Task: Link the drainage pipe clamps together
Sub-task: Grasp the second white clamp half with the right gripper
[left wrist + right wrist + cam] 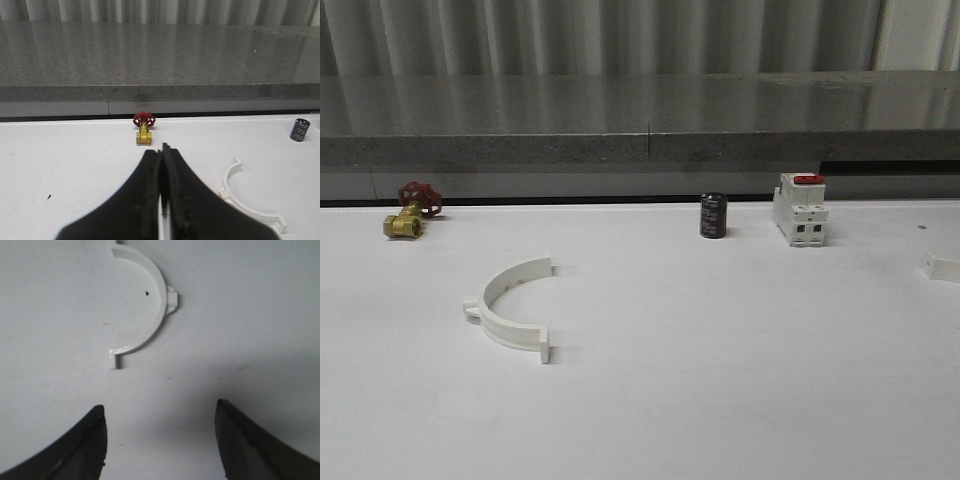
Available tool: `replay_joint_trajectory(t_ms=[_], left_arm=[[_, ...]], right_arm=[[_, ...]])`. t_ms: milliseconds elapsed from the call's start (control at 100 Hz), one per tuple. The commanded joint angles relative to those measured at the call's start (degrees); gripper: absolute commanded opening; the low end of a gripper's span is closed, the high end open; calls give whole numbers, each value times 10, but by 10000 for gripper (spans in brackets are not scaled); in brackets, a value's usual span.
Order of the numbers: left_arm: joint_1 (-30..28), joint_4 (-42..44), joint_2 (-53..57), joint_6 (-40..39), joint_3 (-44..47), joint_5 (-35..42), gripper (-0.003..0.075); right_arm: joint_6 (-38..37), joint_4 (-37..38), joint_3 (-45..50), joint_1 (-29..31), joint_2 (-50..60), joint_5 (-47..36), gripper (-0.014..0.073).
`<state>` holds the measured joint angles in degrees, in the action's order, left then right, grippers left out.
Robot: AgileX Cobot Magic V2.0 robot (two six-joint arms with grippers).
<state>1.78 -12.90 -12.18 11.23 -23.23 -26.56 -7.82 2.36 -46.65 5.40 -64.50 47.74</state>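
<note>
Ahead of my right gripper [160,440], whose fingers stand wide apart, I see one clamp half [147,310] lying flat on the white table [720,380], untouched. My left gripper [161,165] is closed on nothing; the other clamp half [245,197] lies on the table well ahead and to the right of its fingers, the brass valve [144,127] and a black capacitor [299,129] farther off.

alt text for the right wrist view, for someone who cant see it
A white half-ring clamp lies flat on a white table, its small lug pointing away from the curve's open side. The right claw hangs open above the table, its two dark fingers spread wide, touching nothing.
</note>
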Motion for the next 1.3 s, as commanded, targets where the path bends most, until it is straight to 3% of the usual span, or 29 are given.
replay_joint_trajectory(t_ms=[0,410,960,1010,1180,1290], left_arm=[[-1,-10,-5,-4,-15,42,-21],[-1,-10,-5,-4,-15,42,-21],[-1,-10,-5,-4,-15,42,-21],[-1,-10,-5,-4,-15,42,-21],[-1,-10,-5,-4,-15,42,-21],[-1,-10,-5,-4,-15,42,-21]], right_arm=[[-16,-8,-34,23,-42,1,467],[-15,-58,-158,34,-269,7,467],[-15,-36,-252,32,-422,-10,461],[-15,-36,-255,32,-427,-10,415],[-15,-36,-259,32,-437,-5,114],[-16,-36,-259,32,-435,-3,43]])
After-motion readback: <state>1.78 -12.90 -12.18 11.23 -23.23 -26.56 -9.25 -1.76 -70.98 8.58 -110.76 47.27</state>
